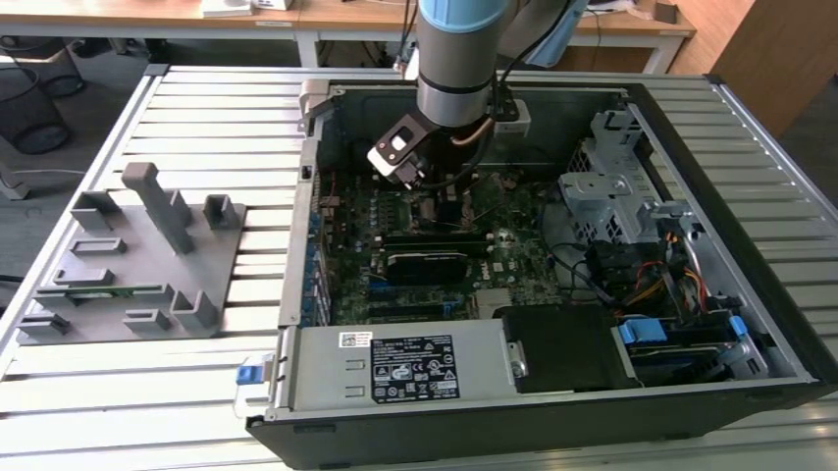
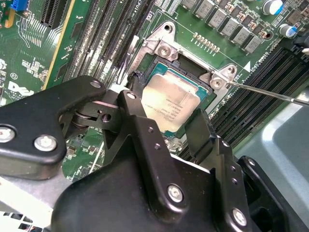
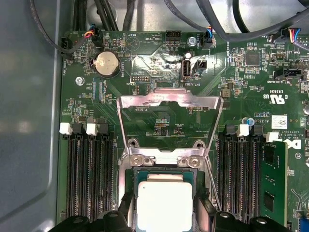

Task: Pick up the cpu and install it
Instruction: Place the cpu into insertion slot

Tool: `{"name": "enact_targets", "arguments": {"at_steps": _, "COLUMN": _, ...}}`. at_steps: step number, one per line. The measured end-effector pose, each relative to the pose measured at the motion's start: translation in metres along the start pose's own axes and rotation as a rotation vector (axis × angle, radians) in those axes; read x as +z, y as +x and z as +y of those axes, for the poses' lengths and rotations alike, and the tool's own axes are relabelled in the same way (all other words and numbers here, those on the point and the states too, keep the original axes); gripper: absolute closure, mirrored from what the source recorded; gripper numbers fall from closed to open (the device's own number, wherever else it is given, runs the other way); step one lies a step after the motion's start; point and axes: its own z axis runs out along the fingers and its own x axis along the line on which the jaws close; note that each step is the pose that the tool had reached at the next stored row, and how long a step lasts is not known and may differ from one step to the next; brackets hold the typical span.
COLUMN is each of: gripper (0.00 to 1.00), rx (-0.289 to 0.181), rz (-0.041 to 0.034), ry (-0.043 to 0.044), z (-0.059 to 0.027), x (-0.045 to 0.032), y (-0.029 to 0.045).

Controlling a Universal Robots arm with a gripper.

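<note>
The gripper (image 2: 166,110) straddles the cpu (image 2: 173,99), still part open, a black finger (image 2: 145,129) on either side. The cpu lies flat in the socket (image 2: 164,49), silver top up, with faint print across it too small to read. In the first wrist view the load plate (image 3: 169,99) stands swung open, away from the cpu (image 3: 164,203) — the thin lever (image 2: 270,94) hangs free at one side.

Memory slots (image 3: 91,169) flank the socket, and a green stick (image 3: 273,176) fills one. White lettering is scattered over the board (image 3: 241,96), which also carries a coin cell (image 3: 106,64).

In the exterior view the arm (image 1: 458,49) reaches down into the far half of the open case (image 1: 772,324), well apart from its walls. The case lies on a slatted metal table (image 1: 196,108). A printed label (image 1: 416,365) sits on the power supply (image 1: 328,378) at the near edge. A grey fixture (image 1: 131,265) stands on the exterior view's left, apart from the case — desks (image 1: 353,15) and a wire bin (image 1: 33,98) lie far beyond.
</note>
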Motion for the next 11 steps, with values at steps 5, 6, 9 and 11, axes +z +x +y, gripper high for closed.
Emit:
{"name": "enact_targets", "arguments": {"at_steps": 5, "gripper": 0.38, "rx": 0.0, "rz": 0.0001, "ry": -0.0001, "z": 0.0, "x": -0.0015, "y": 0.0}}
{"name": "enact_targets", "arguments": {"at_steps": 6, "gripper": 0.38, "rx": 0.0, "rz": 0.0, "ry": 0.0, "z": 0.0001, "x": -0.0025, "y": 0.0001}}
{"name": "enact_targets", "arguments": {"at_steps": 9, "gripper": 0.38, "rx": 0.0, "rz": 0.0, "ry": 0.0, "z": 0.0001, "x": -0.0052, "y": 0.0002}}
{"name": "enact_targets", "arguments": {"at_steps": 11, "gripper": 0.38, "rx": 0.0, "rz": 0.0001, "ry": 0.0, "z": 0.0002, "x": -0.008, "y": 0.0002}}
